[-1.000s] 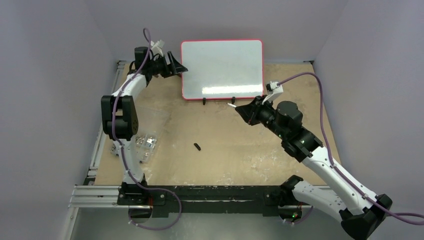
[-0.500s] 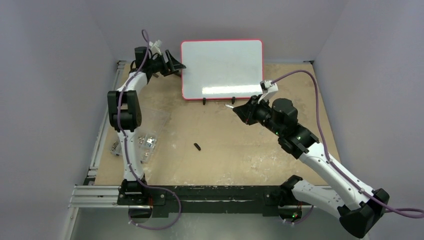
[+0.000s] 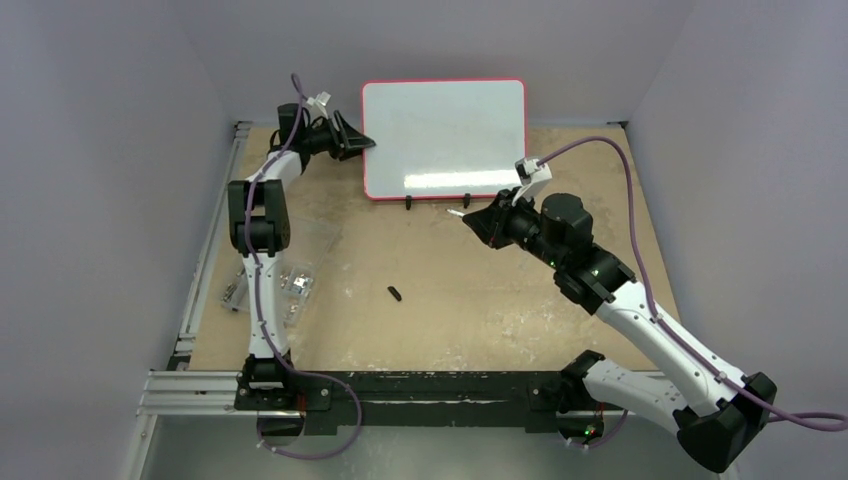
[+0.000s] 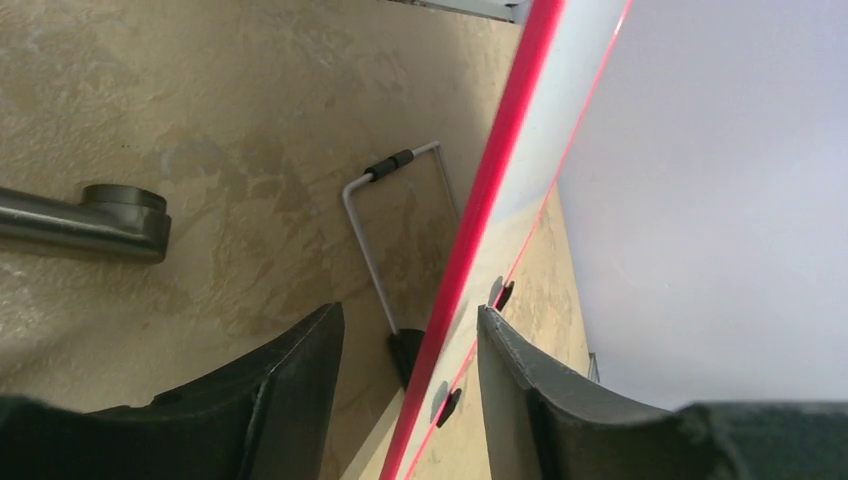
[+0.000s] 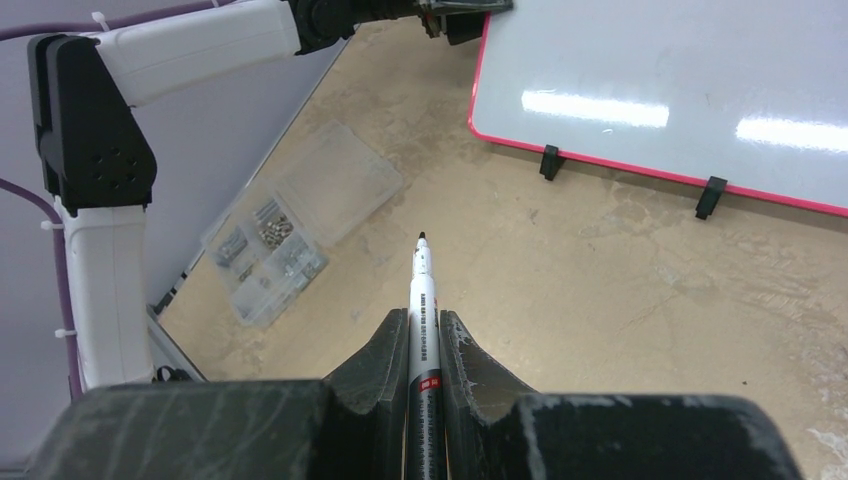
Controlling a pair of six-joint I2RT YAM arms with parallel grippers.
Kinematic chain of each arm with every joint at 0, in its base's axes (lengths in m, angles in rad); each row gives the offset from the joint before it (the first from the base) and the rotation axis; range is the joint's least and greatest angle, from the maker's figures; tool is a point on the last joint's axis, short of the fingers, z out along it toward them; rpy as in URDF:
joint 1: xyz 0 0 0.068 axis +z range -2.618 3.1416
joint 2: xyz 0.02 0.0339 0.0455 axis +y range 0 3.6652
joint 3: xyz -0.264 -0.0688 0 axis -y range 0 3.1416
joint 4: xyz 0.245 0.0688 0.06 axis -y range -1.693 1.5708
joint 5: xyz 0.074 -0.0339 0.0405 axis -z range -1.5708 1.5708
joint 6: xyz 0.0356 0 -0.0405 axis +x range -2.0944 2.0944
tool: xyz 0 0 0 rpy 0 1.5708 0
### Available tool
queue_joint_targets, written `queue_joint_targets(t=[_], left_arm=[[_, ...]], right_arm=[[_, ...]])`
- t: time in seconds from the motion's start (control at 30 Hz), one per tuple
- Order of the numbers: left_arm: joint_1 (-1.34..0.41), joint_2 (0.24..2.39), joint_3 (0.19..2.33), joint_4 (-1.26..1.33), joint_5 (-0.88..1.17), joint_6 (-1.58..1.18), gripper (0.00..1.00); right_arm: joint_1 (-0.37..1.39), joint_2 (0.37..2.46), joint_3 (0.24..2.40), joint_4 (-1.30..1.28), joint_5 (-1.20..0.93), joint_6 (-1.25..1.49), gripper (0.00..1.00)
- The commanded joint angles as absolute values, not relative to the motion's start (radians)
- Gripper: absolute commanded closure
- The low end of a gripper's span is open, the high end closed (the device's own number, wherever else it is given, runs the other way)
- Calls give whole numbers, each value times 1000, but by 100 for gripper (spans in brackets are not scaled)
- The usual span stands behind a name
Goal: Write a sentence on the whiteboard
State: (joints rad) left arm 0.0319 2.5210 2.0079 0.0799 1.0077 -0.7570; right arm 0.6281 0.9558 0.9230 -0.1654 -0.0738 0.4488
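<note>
The whiteboard [image 3: 443, 125] stands at the far middle of the table, red-rimmed and glossy, with no sentence showing on it. My left gripper [image 3: 362, 143] is open at the board's left edge; in the left wrist view [image 4: 410, 315] its jaws stand either side of the red rim [image 4: 500, 170] with gaps. My right gripper [image 3: 480, 218] is shut on a white uncapped marker [image 3: 460, 212], held above the table just in front of the board's lower edge. In the right wrist view the marker [image 5: 422, 285] points past the jaws, and the board [image 5: 680, 80] lies up and to the right.
A small black cap [image 3: 394, 293] lies mid-table. A clear plastic parts box [image 3: 285, 285] sits at the left edge, also seen in the right wrist view [image 5: 290, 235]. The board's wire stand [image 4: 375, 215] and black feet [image 5: 548, 162] rest on the table. Walls close in on three sides.
The left arm has lowered its gripper at the board's left rim. The right gripper has held the marker almost still in front of the board.
</note>
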Motion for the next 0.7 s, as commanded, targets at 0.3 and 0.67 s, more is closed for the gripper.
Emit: queue_joint_targets(t=[0.3,0.67], left_arm=[[21,2504,1932,475,1101,-978,79],[21,2463,1824,678,1141,-1066,100]], right_arm=[[627,915,947,-135,-117,444,100],[627,881,929,-133,-125,460,100]])
